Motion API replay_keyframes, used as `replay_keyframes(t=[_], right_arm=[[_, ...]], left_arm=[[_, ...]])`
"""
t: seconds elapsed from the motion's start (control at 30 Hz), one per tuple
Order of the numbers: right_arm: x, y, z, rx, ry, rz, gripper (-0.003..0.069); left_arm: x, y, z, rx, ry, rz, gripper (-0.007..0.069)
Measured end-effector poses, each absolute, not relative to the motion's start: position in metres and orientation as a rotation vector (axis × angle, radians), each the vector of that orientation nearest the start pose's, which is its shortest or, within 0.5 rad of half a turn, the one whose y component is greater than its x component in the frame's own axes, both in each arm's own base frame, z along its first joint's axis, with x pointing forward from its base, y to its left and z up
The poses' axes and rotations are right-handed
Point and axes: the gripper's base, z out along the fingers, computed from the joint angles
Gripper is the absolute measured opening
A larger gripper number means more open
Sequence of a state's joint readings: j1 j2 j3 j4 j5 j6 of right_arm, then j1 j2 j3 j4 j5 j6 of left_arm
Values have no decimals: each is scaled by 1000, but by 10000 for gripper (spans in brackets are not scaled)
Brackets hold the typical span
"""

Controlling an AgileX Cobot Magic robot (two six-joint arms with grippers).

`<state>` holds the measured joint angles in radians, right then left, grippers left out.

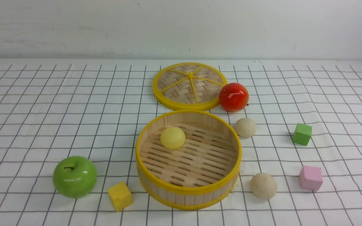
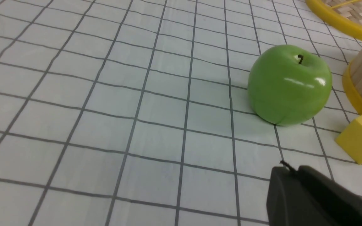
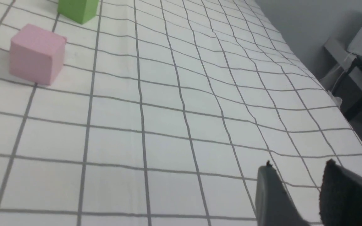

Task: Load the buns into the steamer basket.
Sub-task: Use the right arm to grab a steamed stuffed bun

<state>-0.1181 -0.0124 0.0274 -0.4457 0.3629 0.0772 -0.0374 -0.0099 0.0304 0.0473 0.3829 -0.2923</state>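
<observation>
Centre-front on the checked cloth [image 1: 27,110]: steamer basket [image 1: 187,191], open. The pale yellow bun [image 1: 172,137] is inside it, on the slotted floor toward the far-left wall. The other 2 buns are outside, on the cloth to the basket's right. The far beige bun [image 1: 245,127] is just beside the rim, near the red apple [image 1: 233,97]. The near beige bun [image 1: 263,185] is just off the front-right side.

The woven lid [image 1: 189,85] lies flat behind the basket, w/ the red apple at its right edge. Front-left are the green apple [image 1: 74,176] and yellow cube [image 1: 120,196]. At right are the green cube [image 1: 302,134] and pink cube [image 1: 310,178].

Wrist cams: the left gripper [image 2: 294,172] has its fingers pressed together, no gap visible, nothing held; it's low over the cloth near the green apple. The right gripper [image 3: 298,168] has its fingers partly apart w/ cloth showing between them, empty; the pink cube is well apart from it.
</observation>
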Motion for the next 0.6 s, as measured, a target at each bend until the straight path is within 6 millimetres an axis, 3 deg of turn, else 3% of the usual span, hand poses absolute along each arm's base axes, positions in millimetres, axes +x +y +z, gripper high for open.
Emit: replay_keyframes(t=[0.27,0.47,0.57,0.6], right_arm=[[55,-12,192,-65,1641,-341,239],[56,-11,196,-80,1596,-331,239],[56,-5,207,-110,1472,-289,239],[55,0,217,-116,1359,-227,239]], left_arm=[[52,0,169,-211,1879,-179,39],[52,0,169,-211,1879,-179,47],[52,0,169,-211,1879,-179,52],[52,0,169,-211,1879,-179,54]])
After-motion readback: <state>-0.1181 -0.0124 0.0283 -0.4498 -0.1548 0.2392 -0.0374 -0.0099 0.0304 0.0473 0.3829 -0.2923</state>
